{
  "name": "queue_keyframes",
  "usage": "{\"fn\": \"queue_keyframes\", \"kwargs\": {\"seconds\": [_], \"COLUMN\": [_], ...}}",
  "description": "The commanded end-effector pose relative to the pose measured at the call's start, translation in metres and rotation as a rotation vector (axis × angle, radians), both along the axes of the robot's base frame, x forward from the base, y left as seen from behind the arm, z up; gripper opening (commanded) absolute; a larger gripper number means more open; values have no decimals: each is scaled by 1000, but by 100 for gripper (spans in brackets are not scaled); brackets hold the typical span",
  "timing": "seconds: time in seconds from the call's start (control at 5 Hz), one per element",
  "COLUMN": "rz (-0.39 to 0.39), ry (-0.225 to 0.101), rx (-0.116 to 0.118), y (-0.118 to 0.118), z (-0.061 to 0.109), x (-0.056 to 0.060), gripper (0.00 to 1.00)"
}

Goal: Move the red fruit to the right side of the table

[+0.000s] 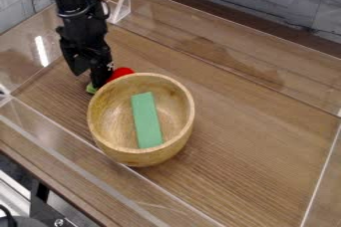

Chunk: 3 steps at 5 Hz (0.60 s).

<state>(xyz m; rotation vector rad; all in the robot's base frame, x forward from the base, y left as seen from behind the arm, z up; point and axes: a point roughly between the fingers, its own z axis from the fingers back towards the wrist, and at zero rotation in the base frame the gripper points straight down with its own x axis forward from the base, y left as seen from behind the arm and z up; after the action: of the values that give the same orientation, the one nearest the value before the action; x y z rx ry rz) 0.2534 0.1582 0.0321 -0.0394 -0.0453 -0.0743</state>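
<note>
Right under the wide-open, empty claw (pixel 91 69) sits the red fruit (pixel 120 73); I'd center before pinching, avoiding the bowl (pixel 140 151) alongside.

A: How's the light?

B: Even and fairly bright, with one harsh spot on the acrylic at the left. The tabletop (pixel 253 82) carries a soft pale sheen across its far half, so the light seems to fall from above and behind.

A: Shadows?

B: Weak ones. A faint dark patch lies under the wooden bowl (pixel 142 119), and the bowl's inner wall is dimmer on the near side.

A: Glare?

B: White streaks run along the edges of the clear acrylic walls (pixel 320 186).

A: Sharpness?

B: Low and coarse overall. The black claw (pixel 88 69) reads as a dark mass with little detail.
</note>
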Motion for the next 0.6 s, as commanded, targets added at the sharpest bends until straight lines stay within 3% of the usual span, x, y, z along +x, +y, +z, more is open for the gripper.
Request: {"fn": "queue_keyframes", "kwargs": {"seconds": [0.0,0.4], "rz": [34,-18], "ry": [-33,-37], "rx": [5,-11], "y": [20,30], "z": [6,15], "x": [6,16], "gripper": [100,100]}}
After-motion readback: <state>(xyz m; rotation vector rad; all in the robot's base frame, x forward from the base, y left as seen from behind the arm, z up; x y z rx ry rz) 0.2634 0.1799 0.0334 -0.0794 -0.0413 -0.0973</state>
